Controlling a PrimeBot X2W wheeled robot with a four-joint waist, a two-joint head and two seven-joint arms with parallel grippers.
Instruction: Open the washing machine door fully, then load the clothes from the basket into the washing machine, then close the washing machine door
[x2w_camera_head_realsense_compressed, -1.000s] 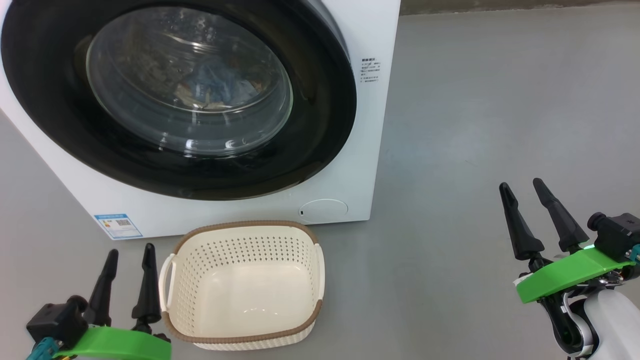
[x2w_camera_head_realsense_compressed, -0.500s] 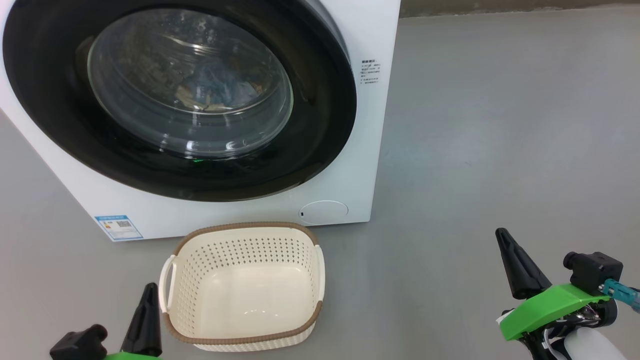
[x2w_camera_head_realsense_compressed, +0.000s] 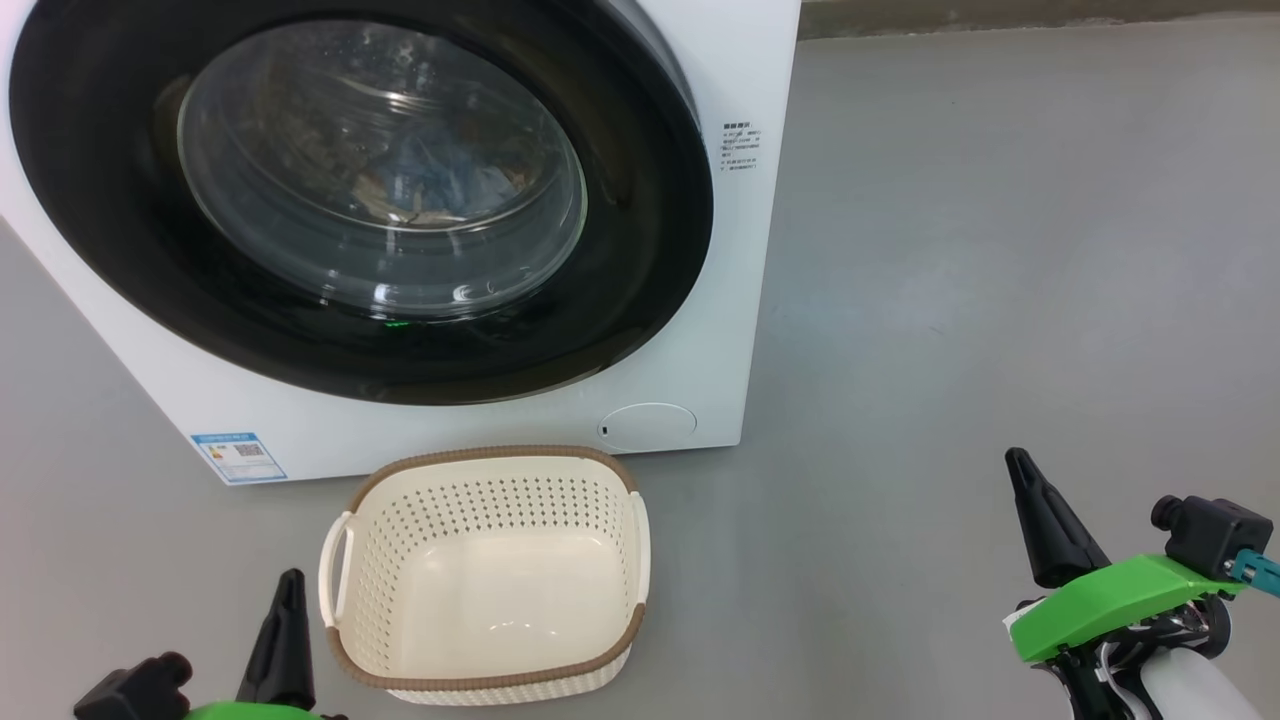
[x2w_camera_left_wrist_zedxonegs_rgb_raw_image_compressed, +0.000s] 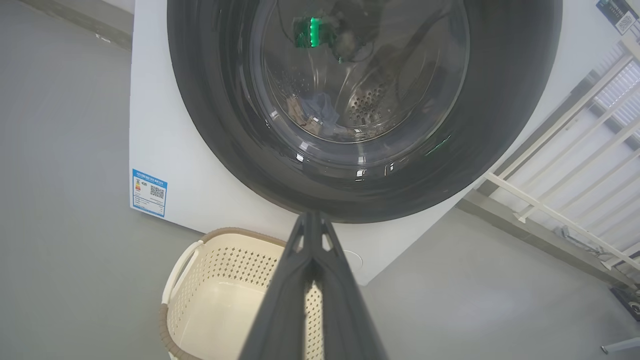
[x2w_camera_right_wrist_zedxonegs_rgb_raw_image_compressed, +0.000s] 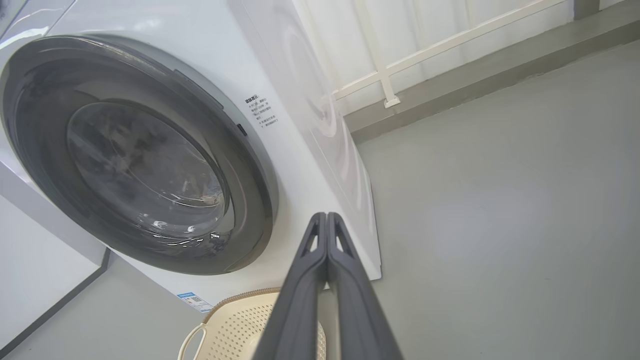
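The white washing machine (x2w_camera_head_realsense_compressed: 745, 60) has its washing machine door (x2w_camera_head_realsense_compressed: 640, 250) closed flat against its front. Through the glass, the light blue and orange-brown clothes (x2w_camera_head_realsense_compressed: 430, 175) lie in the drum, also in the left wrist view as clothes (x2w_camera_left_wrist_zedxonegs_rgb_raw_image_compressed: 317, 107). The cream basket (x2w_camera_head_realsense_compressed: 340, 570) stands empty on the floor in front of the machine. My left gripper (x2w_camera_head_realsense_compressed: 292, 580) is shut, low beside the basket's left handle. My right gripper (x2w_camera_head_realsense_compressed: 1018, 460) is shut, far right of the basket, over bare floor. Both wrist views show the fingers pressed together with nothing between them.
A blue label (x2w_camera_head_realsense_compressed: 238, 455) and a round cap (x2w_camera_head_realsense_compressed: 648, 425) sit low on the machine's front. Grey floor stretches to the right. A white railing (x2w_camera_left_wrist_zedxonegs_rgb_raw_image_compressed: 560, 165) runs behind the machine. A white panel (x2w_camera_right_wrist_zedxonegs_rgb_raw_image_compressed: 35, 260) stands left of the machine.
Both grippers have gone from open to shut. Both have dropped lower in the head view, the left one nearly out at the bottom edge. Door and basket are as before.
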